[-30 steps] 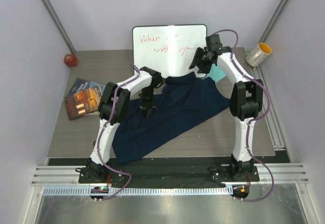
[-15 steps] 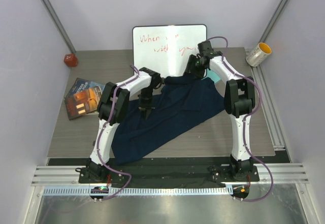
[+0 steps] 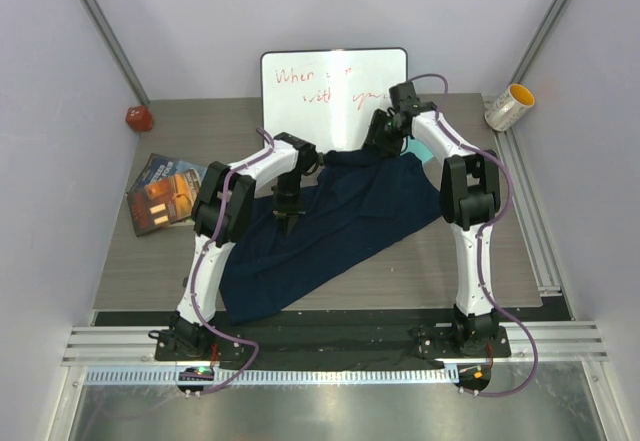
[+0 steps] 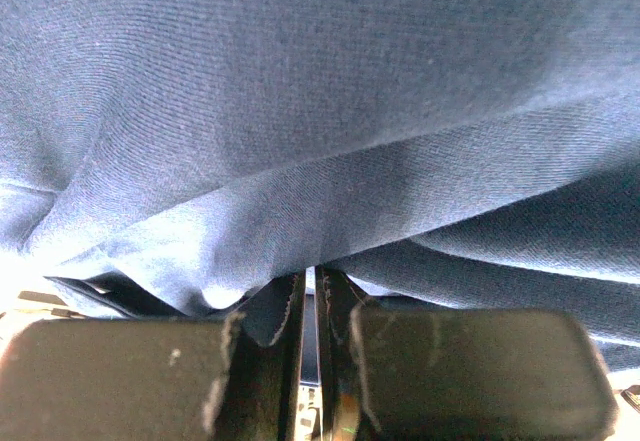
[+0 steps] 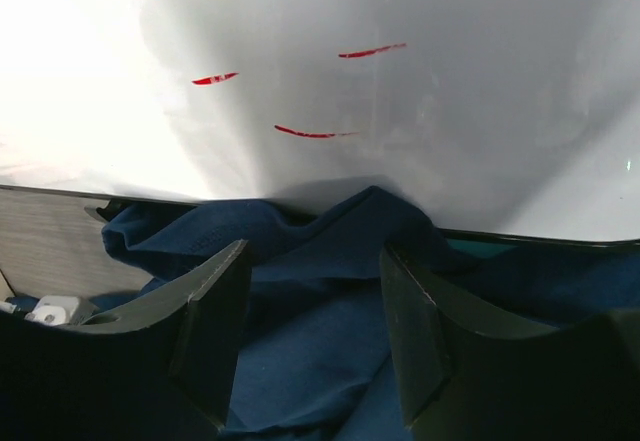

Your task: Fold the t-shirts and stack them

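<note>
One dark navy t-shirt (image 3: pixel 330 226) lies spread and crumpled across the middle of the table. My left gripper (image 3: pixel 288 219) points down onto its left-centre. In the left wrist view the gripper (image 4: pixel 312 279) is shut, with a fold of the t-shirt (image 4: pixel 330 91) pinched at the fingertips. My right gripper (image 3: pixel 384 141) is at the shirt's far edge, by the whiteboard. In the right wrist view the gripper (image 5: pixel 313 261) is open, and its fingers straddle a bunched ridge of the t-shirt (image 5: pixel 320 301) without closing on it.
A whiteboard (image 3: pixel 335 86) with red writing leans at the back, right behind the shirt's edge. A teal board (image 3: pixel 431 143) peeks out from under the shirt at the back right. A book (image 3: pixel 165 193) and a red object (image 3: pixel 138 118) lie at the left. A yellow-rimmed cup (image 3: pixel 510 107) lies at the far right.
My right gripper moved left and down from beside the whiteboard's right edge to the shirt's far edge. The left arm and the shirt have hardly moved.
</note>
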`<action>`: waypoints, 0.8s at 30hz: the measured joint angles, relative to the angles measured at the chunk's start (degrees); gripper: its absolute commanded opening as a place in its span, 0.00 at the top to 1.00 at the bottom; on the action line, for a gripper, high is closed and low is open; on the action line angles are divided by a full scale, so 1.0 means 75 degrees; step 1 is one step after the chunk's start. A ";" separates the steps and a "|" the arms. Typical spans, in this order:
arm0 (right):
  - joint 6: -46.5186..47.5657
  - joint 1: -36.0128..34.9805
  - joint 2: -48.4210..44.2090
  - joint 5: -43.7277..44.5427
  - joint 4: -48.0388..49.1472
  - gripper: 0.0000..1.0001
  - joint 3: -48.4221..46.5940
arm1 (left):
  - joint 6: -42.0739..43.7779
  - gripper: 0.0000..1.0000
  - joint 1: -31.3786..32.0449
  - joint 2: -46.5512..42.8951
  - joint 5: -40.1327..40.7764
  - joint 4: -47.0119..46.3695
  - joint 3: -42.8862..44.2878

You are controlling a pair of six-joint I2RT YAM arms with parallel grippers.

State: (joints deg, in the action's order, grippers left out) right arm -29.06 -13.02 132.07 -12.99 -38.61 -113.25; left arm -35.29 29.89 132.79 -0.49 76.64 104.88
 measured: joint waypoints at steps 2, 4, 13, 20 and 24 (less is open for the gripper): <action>-0.0009 0.0000 0.0079 0.0000 -0.0006 0.39 -0.0050 | 0.0003 0.92 0.0000 0.0000 0.0000 0.0000 0.0000; -0.0032 -0.0009 0.0146 0.0000 -0.0009 0.41 -0.0099 | 0.0003 0.92 0.0000 0.0000 0.0000 0.0000 0.0000; -0.0105 -0.0017 0.0396 0.0108 -0.0154 0.85 -0.0259 | 0.0009 0.93 0.0000 0.0000 0.0000 0.0000 0.0000; 0.0175 -0.0087 0.0399 0.0286 -0.0230 0.99 -0.0385 | 0.0032 0.92 0.0000 0.0006 0.0000 0.0003 0.0000; 0.0207 -0.0105 0.0367 0.0335 -0.0265 0.99 -0.0382 | 0.0052 0.93 -0.0003 0.0012 0.0000 0.0012 0.0000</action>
State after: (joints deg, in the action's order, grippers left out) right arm -27.51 -13.80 134.82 -10.48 -40.60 -116.11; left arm -34.89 29.87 132.88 -0.49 76.73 104.88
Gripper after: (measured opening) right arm 0.134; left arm 0.075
